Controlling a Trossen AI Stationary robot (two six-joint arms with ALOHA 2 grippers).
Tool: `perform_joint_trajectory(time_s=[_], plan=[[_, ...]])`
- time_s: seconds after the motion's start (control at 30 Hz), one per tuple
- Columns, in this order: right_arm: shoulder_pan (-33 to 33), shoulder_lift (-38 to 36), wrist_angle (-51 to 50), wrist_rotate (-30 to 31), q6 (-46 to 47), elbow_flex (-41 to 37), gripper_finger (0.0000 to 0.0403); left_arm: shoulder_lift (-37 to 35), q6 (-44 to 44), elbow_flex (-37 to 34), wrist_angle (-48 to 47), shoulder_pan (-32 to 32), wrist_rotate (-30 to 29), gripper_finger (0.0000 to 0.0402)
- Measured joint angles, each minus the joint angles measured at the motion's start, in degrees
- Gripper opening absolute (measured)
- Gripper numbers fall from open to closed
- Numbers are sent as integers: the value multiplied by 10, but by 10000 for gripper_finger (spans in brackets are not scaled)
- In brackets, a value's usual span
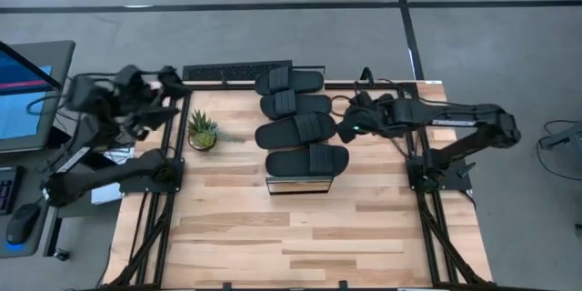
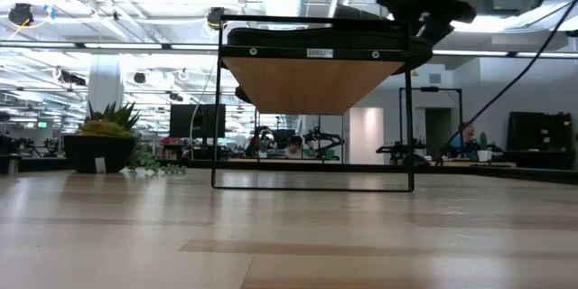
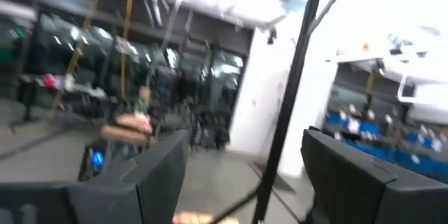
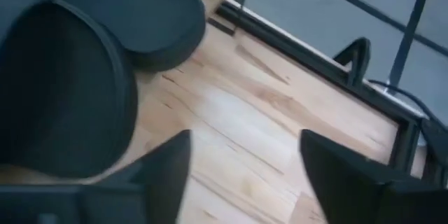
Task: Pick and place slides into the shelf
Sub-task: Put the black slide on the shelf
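All four slides lie on the shelf (image 1: 296, 185), stacked in a row running away from the table's near edge: the first slide (image 1: 290, 80) at the far end, the second (image 1: 296, 105) next, the third (image 1: 296, 131) after it, and the fourth (image 1: 306, 160) nearest the shelf's front edge. Each lies with its long axis across the shelf, left to right. The right gripper (image 1: 346, 128) sits just beside the right end of the third slide, between it and the table's right frame; the slide lies to the gripper's left, end-on to the fingers. In the right wrist view the two fingers (image 4: 164, 171) stand apart with bare tabletop between them and nothing clamped, the slide's rounded end (image 4: 63, 87) just beside them; whether they touch it cannot be told. The left gripper (image 3: 238, 175) is raised at the table's far-left corner, well apart from the shelf, fingers wide and empty. The right arm is plainly the nearer. Judged from this layout, placement looks complete or nearly so, and any coming move would be the right gripper clearing sideways without dragging the third slide. A small white label (image 2: 320, 52) shows on the shelf's front rail in the low view; its writing is not legible. A potted plant (image 1: 202, 131) stands left of the shelf.
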Motion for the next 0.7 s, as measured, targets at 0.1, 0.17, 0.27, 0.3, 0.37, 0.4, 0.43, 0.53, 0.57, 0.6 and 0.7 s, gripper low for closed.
perform_joint_trajectory(time_s=[0.1, 0.17, 0.27, 0.3, 0.37, 0.4, 0.43, 0.53, 0.57, 0.6, 0.7], plan=[[-12, 33, -7, 0, -37, 35, 173, -30, 5, 0, -1, 0, -38, 265], [-22, 50, -17, 1, -86, 74, 88, -44, 12, 0, -3, 0, -66, 265], [-44, 63, -28, -2, -182, 136, 18, -54, 38, 0, -2, 0, -100, 265], [-53, 64, -24, -7, -216, 158, 17, -54, 47, 0, -2, 0, -107, 265], [-77, 63, -20, -40, -288, 191, 7, -53, 62, 0, -4, 0, -116, 265], [-92, 63, -13, -86, -334, 205, 4, -53, 67, 0, -6, 0, -121, 265], [-111, 63, -10, -152, -381, 219, 3, -53, 74, 0, -10, 0, -124, 265], [-183, 63, -23, -383, -499, 247, 2, -51, 107, 0, -27, 0, -126, 265], [-205, 63, -28, -432, -541, 251, 1, -50, 116, 0, -36, 0, -128, 265], [-225, 64, -42, -467, -587, 253, 1, -49, 122, 0, -45, 0, -132, 265], [-271, 72, -92, -483, -703, 257, 0, -48, 142, 0, -68, 0, -154, 265]])
